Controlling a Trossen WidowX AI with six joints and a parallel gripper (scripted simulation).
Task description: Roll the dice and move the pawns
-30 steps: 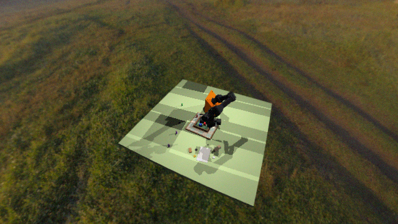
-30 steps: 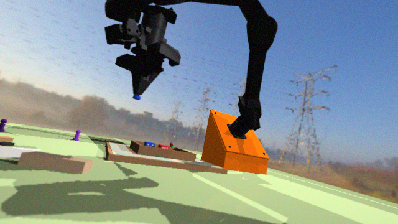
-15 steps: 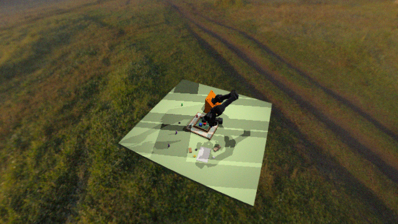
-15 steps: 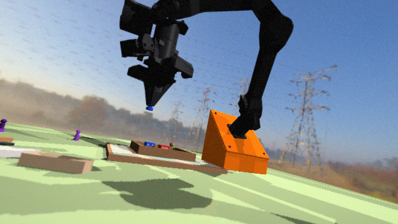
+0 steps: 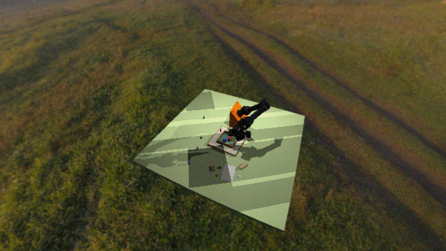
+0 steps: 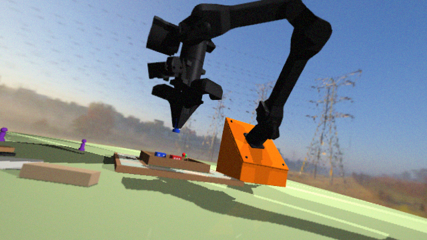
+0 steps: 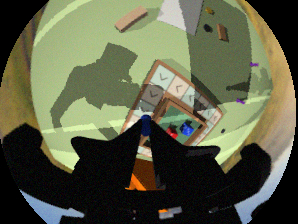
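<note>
My gripper [image 6: 175, 126] [image 7: 145, 122] is shut on the blue pawn [image 6: 176, 130] [image 7: 145, 127] and holds it high above the board; only part of the pawn shows. The board [image 6: 173, 175] [image 7: 119, 131] has a border of squares with arrows. The wooden tray [image 6: 180, 163] stands on it. The blue die [image 5: 224, 139] [image 6: 160, 154] [image 7: 187, 128] and the red die [image 5: 229, 139] [image 6: 175, 157] [image 7: 172, 133] lie inside the tray. The red pawn [image 5: 221, 130] [image 6: 183, 155] stands on the board's far side, partly hidden by the tray in the exterior view.
The orange arm base [image 5: 234, 119] [image 6: 230, 157] stands beside the board. A tan block [image 5: 243, 166] [image 6: 60, 174] [image 7: 131, 19], a grey-white sheet [image 5: 228, 173] [image 7: 175, 15] and several small items lie away from it. Two purple pawns [image 6: 83, 145] [image 7: 254, 64] and a green pawn [image 5: 203, 117] stand farther off.
</note>
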